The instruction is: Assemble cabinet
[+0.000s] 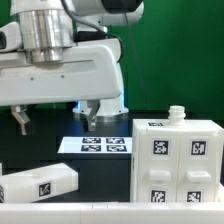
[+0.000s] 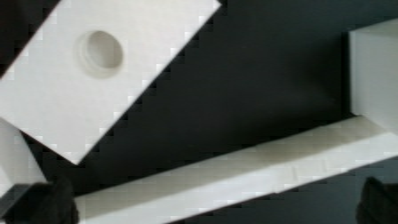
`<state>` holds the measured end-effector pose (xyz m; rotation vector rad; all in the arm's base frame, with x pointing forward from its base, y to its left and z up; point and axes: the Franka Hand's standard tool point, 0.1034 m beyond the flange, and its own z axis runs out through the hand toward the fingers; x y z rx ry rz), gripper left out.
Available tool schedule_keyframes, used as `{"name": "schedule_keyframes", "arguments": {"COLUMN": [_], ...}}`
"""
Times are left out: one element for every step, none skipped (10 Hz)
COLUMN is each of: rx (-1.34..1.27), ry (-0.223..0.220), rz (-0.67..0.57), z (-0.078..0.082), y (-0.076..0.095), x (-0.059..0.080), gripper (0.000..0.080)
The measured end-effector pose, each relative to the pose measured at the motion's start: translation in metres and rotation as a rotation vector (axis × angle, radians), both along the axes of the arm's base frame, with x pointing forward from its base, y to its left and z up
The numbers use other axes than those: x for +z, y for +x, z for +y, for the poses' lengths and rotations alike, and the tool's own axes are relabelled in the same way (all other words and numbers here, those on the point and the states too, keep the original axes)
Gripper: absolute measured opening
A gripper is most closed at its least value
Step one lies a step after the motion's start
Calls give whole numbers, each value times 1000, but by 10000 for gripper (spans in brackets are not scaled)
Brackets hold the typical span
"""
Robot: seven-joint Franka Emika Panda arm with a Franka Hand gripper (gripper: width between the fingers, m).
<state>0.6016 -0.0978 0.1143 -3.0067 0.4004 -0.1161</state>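
The white cabinet body [image 1: 178, 162] stands at the exterior view's right, with square tags on its front and a small knob [image 1: 176, 115] on top. A long white tagged cabinet piece [image 1: 40, 185] lies at the lower left. My gripper [image 1: 54, 117] hangs high above the table's left part, open and empty, with dark fingers [image 1: 20, 119] spread wide. In the wrist view the gripper [image 2: 210, 206] is open above a long white bar [image 2: 249, 170]. A flat white panel with a round hole [image 2: 89, 80] lies beyond it, and another white piece [image 2: 377, 70] shows at the edge.
The marker board [image 1: 102, 146] lies flat on the black table in the middle, behind the parts. A white rail [image 1: 110, 213] runs along the table's near edge. The arm's white base [image 1: 105, 95] stands behind the marker board, in front of a green backdrop.
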Motion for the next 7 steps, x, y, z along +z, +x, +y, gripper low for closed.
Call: {"name": "schedule_keyframes", "arguments": {"rx": [-1,-39,-222,-352,-307,-310,-317], "ry": [0,2,0,-13,0,13,15], "rz": [2,6,29,22,7,-6,-6], "z": [-1,-3,-15,-21,-37,-49,-46], "y": [0,-2,-12,-23,-34,-32,-31], "x": [-1,-3,-16,-33,-49,-49,-49], "gripper": [797,797,797,797,797,797,797]}}
